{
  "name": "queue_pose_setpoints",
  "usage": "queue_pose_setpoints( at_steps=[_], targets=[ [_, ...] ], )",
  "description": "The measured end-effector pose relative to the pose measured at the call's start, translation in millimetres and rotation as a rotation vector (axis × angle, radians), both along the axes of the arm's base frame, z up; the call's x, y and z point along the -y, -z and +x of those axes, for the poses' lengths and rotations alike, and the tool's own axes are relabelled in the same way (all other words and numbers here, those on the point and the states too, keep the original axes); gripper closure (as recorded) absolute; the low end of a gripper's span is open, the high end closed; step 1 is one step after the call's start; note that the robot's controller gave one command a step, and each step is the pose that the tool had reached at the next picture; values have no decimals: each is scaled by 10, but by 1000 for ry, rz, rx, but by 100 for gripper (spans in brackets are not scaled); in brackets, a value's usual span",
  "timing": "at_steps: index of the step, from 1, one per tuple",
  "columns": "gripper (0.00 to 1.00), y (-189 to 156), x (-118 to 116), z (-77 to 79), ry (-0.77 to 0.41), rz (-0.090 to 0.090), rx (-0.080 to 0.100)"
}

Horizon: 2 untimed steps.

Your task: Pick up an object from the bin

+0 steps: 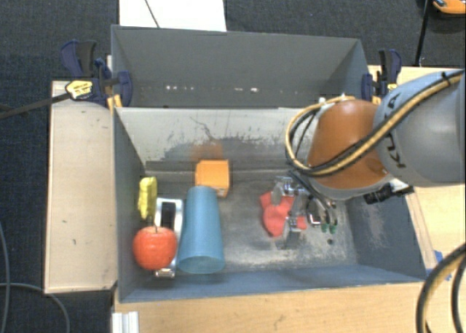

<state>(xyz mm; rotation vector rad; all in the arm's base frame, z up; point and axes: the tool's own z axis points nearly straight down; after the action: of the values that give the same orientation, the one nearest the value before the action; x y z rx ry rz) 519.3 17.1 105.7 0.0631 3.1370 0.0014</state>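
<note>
My gripper [291,216] reaches down to the bin floor right of centre, under the orange wrist cover. A small red soft-looking thing [274,215] lies right at its fingers, touching their left side; whether the fingers are round it is hidden. A light blue cup [199,229] lies on its side at the lower left. Beside that cup rests a red apple [154,246]. An orange block [212,175] sits behind the cup near the back wall.
A yellow thing [148,196] and a white and black flat thing [169,213] lie at the left wall. The arm comes in from the right over the bin's right side.
</note>
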Motion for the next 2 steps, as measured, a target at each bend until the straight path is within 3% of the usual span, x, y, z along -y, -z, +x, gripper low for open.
queue_pose_setpoints(
  at_steps=[2],
  targets=[
    [0,272,162,94,78,0,0]
  ],
)
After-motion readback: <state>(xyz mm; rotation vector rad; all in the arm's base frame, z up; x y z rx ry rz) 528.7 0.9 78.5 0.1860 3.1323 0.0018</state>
